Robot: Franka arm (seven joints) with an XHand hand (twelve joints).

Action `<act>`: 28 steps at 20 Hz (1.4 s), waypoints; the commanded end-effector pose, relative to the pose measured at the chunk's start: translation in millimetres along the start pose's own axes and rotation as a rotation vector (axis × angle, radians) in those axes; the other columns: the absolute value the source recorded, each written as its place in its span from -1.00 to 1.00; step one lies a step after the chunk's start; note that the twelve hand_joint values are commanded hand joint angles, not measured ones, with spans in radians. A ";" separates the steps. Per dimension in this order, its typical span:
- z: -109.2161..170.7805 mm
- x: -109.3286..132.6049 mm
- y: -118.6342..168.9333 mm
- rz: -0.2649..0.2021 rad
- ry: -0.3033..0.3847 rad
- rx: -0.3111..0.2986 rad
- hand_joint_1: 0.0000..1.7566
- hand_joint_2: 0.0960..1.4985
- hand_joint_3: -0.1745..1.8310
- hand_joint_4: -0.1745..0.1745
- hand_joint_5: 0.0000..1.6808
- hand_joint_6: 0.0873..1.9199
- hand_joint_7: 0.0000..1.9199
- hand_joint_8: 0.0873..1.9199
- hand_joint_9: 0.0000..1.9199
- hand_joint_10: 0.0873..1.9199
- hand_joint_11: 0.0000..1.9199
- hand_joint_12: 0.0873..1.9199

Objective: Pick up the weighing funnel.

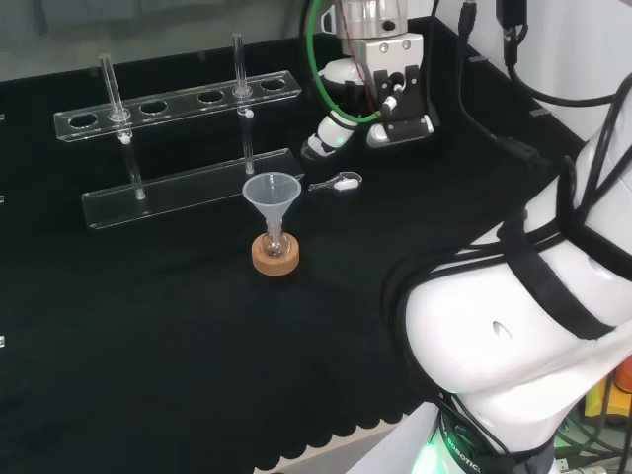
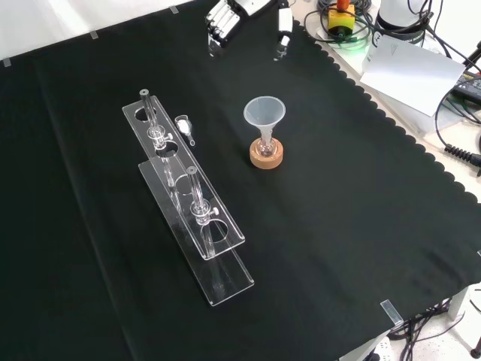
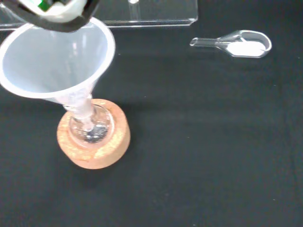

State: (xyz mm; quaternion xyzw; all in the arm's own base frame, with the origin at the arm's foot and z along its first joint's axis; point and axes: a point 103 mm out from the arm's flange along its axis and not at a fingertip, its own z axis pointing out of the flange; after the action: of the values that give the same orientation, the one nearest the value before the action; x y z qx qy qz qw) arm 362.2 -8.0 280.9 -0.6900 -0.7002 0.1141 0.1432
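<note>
The weighing funnel [image 1: 341, 183] lay on the cloth [image 1: 148, 326] with white powder in its scoop, just beside the base of the rack [image 1: 188, 193] and near the funnel [image 1: 274, 191]. The hand [image 1: 331, 133] hung apart from it, fingers relaxed and spread, holding nothing.

The risks, as I judged them: the small clear piece could tip as fingers closed on it and spill its powder, or skid away on the cloth. A wide reach could also knock the rack, or the funnel standing in its flask [image 1: 274, 240] on the cork ring [image 1: 276, 259].

Counted: one weighing funnel, one funnel, one flask, one cork ring and one rack, with nothing standing in it.
</note>
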 end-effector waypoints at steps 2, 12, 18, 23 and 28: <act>3.5 -34.2 17.0 0.015 0.018 0.002 -0.07 -0.24 -0.33 -0.52 -0.74 -1.00 -1.00 -0.47 -0.73 -0.29 -0.84 0.42; 17.4 -80.3 69.9 0.022 0.032 -0.021 -0.05 -0.25 -0.27 -0.51 -0.62 -1.00 -0.88 -0.34 -0.58 -0.32 -0.74 0.39; 34.5 -102.0 104.3 0.006 0.055 -0.012 -0.03 -0.26 -0.24 -0.47 -0.51 -1.00 -0.73 -0.32 -0.45 -0.37 -0.66 0.36; 47.8 -115.3 126.1 0.002 0.065 -0.005 -0.02 -0.25 -0.24 -0.46 -0.47 -1.00 -0.69 -0.32 -0.42 -0.38 -0.63 0.36; 62.4 -122.1 143.9 -0.008 0.084 0.011 -0.02 -0.25 -0.23 -0.45 -0.44 -1.00 -0.66 -0.32 -0.40 -0.39 -0.62 0.35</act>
State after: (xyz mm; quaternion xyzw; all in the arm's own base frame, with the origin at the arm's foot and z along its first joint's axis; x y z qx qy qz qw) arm 445.6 -107.0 197.0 -0.6968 -0.6893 0.1067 0.1671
